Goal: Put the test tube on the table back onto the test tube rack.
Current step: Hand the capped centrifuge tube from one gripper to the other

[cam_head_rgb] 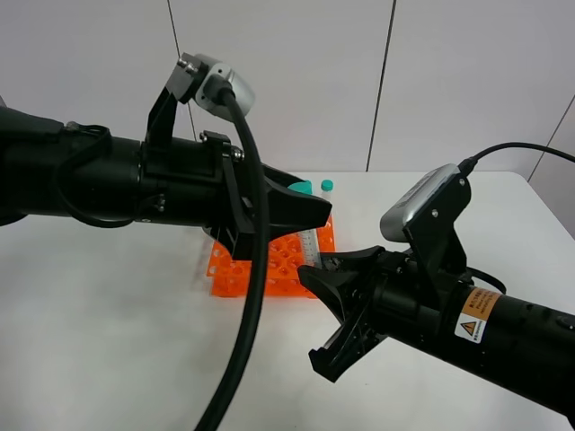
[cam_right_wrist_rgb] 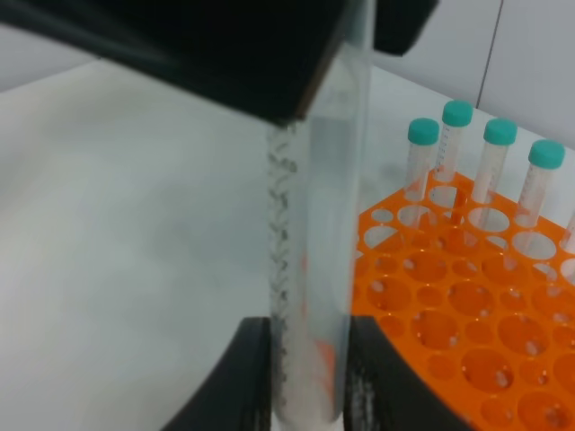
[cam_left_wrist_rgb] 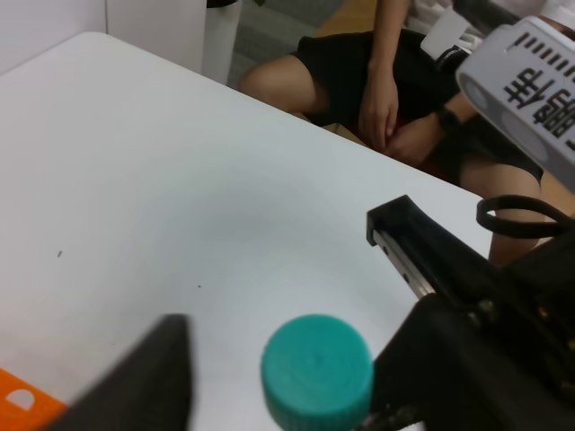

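Exterior high: test tube point(cam_head_rgb: 310, 244) upright in air, just beside test tube rack point(cam_head_rgb: 269, 265), off worktop point(cam_head_rgb: 108, 314), in no hole. Yellow warning label point(cam_head_rgb: 476, 325) on right arm, text too small to read.

Left wrist: left pincer point(cam_left_wrist_rgb: 301, 364) apart around teal cap point(cam_left_wrist_rgb: 316, 373), gap on one side. Print on grey housing point(cam_left_wrist_rgb: 530, 81) large and sharp.

Right wrist: right pincer point(cam_right_wrist_rgb: 307, 388) clamped on lower tube. Risk: drop if released before cap is gripped; tilted tip catching rack rim.
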### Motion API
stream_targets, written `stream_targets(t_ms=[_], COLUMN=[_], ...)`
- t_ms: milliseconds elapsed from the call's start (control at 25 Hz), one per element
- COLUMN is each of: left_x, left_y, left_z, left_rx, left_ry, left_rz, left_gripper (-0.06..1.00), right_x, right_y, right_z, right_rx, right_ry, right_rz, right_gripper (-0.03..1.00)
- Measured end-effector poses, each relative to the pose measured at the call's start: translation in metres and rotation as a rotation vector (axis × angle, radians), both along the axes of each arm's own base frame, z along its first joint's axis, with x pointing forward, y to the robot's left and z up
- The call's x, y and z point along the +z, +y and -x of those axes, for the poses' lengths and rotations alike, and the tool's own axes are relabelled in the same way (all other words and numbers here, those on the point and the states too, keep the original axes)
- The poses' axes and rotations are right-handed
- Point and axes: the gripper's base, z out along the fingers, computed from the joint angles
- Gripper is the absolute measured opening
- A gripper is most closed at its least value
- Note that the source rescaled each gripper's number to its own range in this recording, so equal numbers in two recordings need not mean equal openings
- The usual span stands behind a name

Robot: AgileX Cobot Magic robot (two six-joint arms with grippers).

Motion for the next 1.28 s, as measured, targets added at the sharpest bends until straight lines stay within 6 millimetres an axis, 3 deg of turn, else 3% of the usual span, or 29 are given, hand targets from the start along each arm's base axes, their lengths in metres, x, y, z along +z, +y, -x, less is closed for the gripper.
stream_targets(t_ms=[240, 320, 880, 960, 1120, 1200, 1280], left_x=[0.0002, 0.0002, 0.0002, 0.0002, 0.0002, 0.0002, 0.0002], left_y=[-0.0007, -0.0006, -0.0006, -0.0007, -0.0008, -0.0008, -0.0008], left_z=[0.0014, 0.0011, 0.0011, 0.0014, 0.0016, 0.0016, 0.0017], left_rx=[-0.018, -0.015, -0.016, -0.02, -0.023, -0.023, -0.024], left_ry=[0.0, -0.001, -0.004, -0.004, -0.005, -0.005, -0.006], left_rz=[0.003, 0.002, 0.0, 0.001, 0.001, 0.001, 0.0], left_gripper=[0.15, 0.0, 0.0, 0.0, 0.0, 0.0, 0.0], right_x=[0.0005, 0.0005, 0.0005, 0.0007, 0.0022, 0.0029, 0.0036], right_y=[0.0, 0.0, 0.0, 0.0, -0.0001, -0.0001, -0.0001], right_z=[-0.0002, -0.0002, -0.0002, -0.0003, -0.001, -0.0013, -0.0015], right_rx=[-0.002, -0.002, 0.006, 0.006, 0.002, -0.001, -0.003], right_ry=[-0.004, -0.004, -0.021, -0.026, -0.042, -0.048, -0.054], right_rz=[-0.004, -0.004, 0.013, 0.015, 0.007, 0.001, -0.004], right_gripper=[0.02, 0.02, 0.03, 0.17, 0.69, 0.79, 0.84])
